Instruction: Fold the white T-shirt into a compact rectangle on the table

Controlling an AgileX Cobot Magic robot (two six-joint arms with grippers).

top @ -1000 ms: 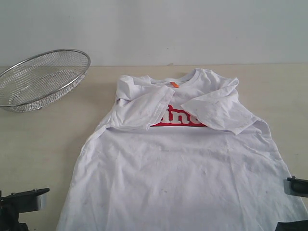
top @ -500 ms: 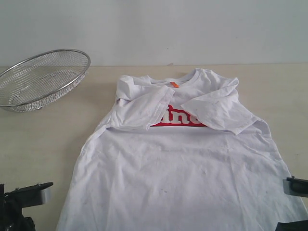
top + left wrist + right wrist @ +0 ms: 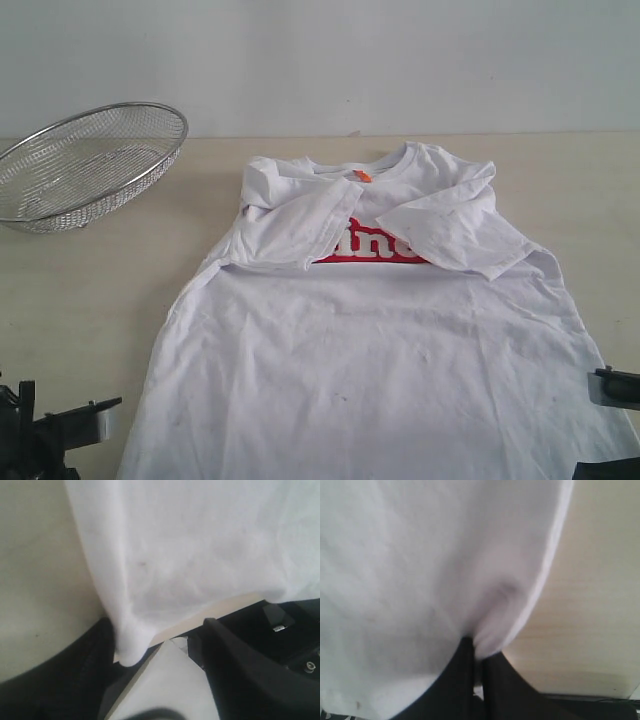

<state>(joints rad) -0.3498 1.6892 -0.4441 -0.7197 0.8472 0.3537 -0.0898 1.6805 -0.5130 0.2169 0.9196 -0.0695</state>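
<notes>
The white T-shirt [image 3: 370,350] lies flat on the table [image 3: 90,290], collar at the far end, both sleeves folded in over the red lettering [image 3: 375,245]. My left gripper [image 3: 85,425] sits at the shirt's near left corner. In the left wrist view it [image 3: 160,645] is open, and the hem corner [image 3: 130,647] hangs between the fingers, close to one of them. My right gripper [image 3: 614,388] is at the near right corner. The right wrist view shows it [image 3: 477,647] shut on a pinch of the shirt's edge [image 3: 500,625].
A round wire-mesh basket [image 3: 85,165] stands at the far left of the table, well apart from the shirt. Bare tabletop lies on both sides of the shirt and beyond the collar. The table's near edge [image 3: 225,607] runs just under the hem.
My left gripper has shifted slightly right toward the shirt's near left corner. The right gripper and the shirt have not visibly moved.
</notes>
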